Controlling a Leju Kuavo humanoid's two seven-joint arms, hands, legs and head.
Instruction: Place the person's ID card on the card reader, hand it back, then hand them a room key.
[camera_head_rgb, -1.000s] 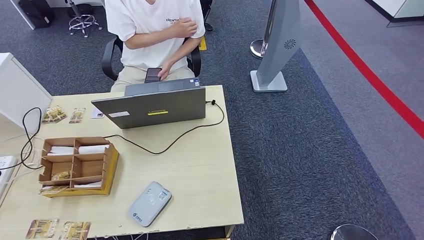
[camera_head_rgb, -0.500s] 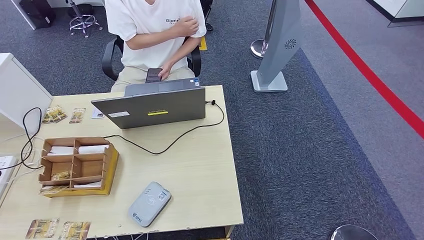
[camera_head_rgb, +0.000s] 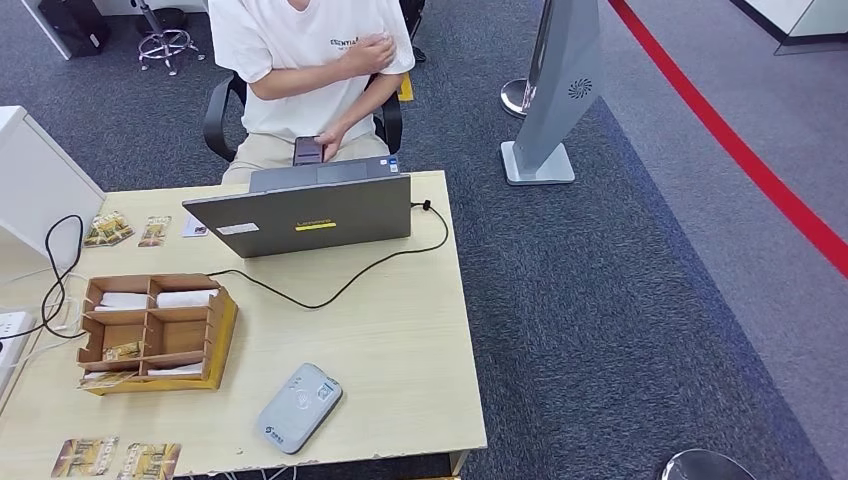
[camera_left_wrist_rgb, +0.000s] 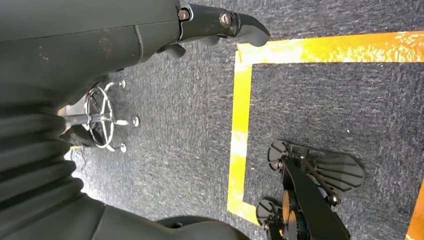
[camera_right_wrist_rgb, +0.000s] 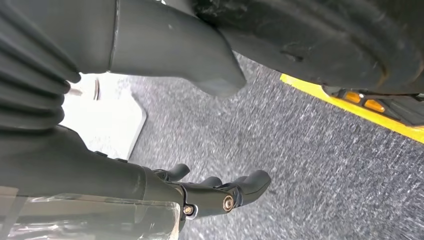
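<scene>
Looking down from the head view onto dark grey carpet (camera_head_rgb: 620, 300) crossed by a red stripe (camera_head_rgb: 740, 150). Taking in a pale wooden table (camera_head_rgb: 400, 340) at lower left, and beyond its far edge a person in a white T-shirt (camera_head_rgb: 300, 60), sitting in a black office chair (camera_head_rgb: 215, 115) and holding a dark phone (camera_head_rgb: 308, 150) in one hand, the other hand raised to the chest. Noting a grey freestanding panel (camera_head_rgb: 560, 90) standing on the carpet, well apart from the table.

Finding a grey laptop (camera_head_rgb: 310, 215) opened toward the person at the table's far edge, with a black cable (camera_head_rgb: 330, 290) curving from its corner across the tabletop. Spotting a brown compartmented box (camera_head_rgb: 215, 330) near the left side, with white items in its far compartments and in the near ones, and picture cards only on its left side. Locating the grey card reader (camera_head_rgb: 300, 407) lying flat near the table's front edge, apart from the box, with nothing resting on it. Picking out printed picture cards (camera_head_rgb: 118, 460) at the near left corner and more cards (camera_head_rgb: 125, 230) at the far left; not managing to tell which card, if any, is the ID card or a room key.

Seeing the left hand (camera_left_wrist_rgb: 150, 35) hanging over carpet marked with yellow tape (camera_left_wrist_rgb: 240, 125), fingers (camera_left_wrist_rgb: 235, 22) stretched out and holding nothing. Seeing the right hand (camera_right_wrist_rgb: 165, 192) hanging over carpet too, fingers (camera_right_wrist_rgb: 250, 182) lightly curved, well apart from the thumb (camera_right_wrist_rgb: 200, 65), gripping nothing.
</scene>
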